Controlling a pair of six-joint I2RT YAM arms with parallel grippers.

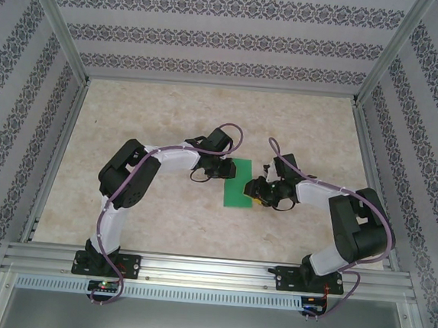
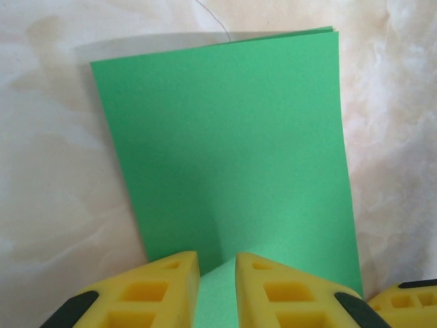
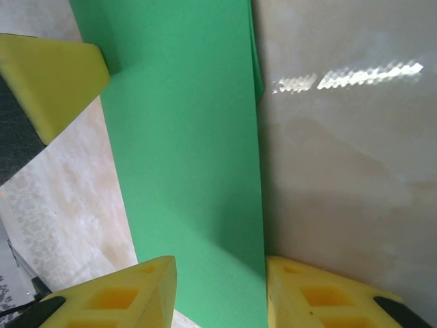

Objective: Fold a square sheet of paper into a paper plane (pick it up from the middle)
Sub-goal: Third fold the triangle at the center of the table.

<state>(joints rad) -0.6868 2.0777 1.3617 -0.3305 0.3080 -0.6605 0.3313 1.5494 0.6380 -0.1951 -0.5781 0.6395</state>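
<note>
Creasing looks like the step in hand: the square sheet of paper (image 1: pixel 238 183) lies doubled into a rectangle in the middle of the table (image 1: pixel 162 113), at the centre of the overhead frame. The left gripper (image 1: pixel 220 169) sits at its upper-left end and the right gripper (image 1: pixel 258 192) at its lower-right end.

To do it well, one arm should keep its end of the sheet from sliding. The other should run its fingers flat along the doubled edge, pressing evenly so the two layers stay aligned and do not skew.

In the left wrist view, the left gripper (image 2: pixel 217 265) at the bottom of the frame has its fingers a little apart over the paper. A sliver of green shows between the fingers (image 2: pixel 167 287). That view also shows two layers parting at the sheet's upper-right corner, which the overhead view is too small to show.

In the right wrist view, the right gripper (image 3: pixel 220 277) at the bottom of the frame has its jaws apart over the strip, grasping nothing. Whether its pads press the paper I cannot tell.
</note>
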